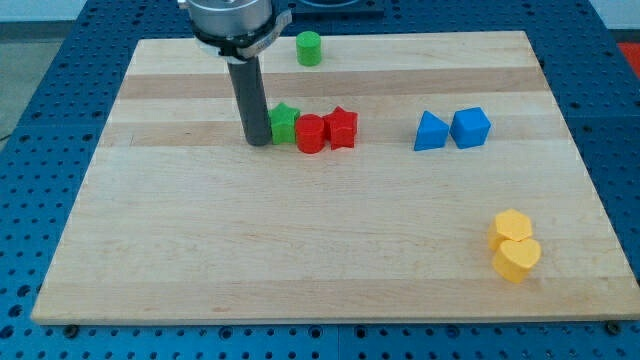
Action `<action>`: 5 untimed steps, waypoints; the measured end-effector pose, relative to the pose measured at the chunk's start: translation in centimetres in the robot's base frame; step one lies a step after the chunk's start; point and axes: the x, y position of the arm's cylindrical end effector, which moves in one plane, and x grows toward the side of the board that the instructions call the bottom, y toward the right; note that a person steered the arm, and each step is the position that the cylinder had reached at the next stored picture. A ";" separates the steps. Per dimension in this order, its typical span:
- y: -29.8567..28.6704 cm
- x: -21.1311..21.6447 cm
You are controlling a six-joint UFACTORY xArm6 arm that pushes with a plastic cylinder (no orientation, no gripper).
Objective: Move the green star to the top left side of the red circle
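The small green star-shaped block [285, 121] sits on the upper middle of the pale wooden board [300, 250], touching the upper left edge of the red round cylinder block [310, 134]. The green star is partly hidden on its left by the arm's dark rod. The red circle in turn touches the red star-shaped block [342, 127] on its right, so the three form a short row.

The rod comes down from the grey arm mount [238, 22] at the view's top, and the tip [257, 141] rests on the board just to the left of the green star, pressed against it or nearly so; contact cannot be told for certain. The arm carries no fingers, only this straight rod.

Above the group, near the board's top edge, stands a green cylinder block [309, 48]. Well to the right lie a blue triangular block [430, 132] and a blue cube [470, 127], touching each other. Near the lower right corner two yellow blocks, a hexagonal one [512, 226] and a heart-like one [517, 259], sit together.
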 end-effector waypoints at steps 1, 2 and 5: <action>-2.5 3.7; -1.4 7.3; 1.4 -1.9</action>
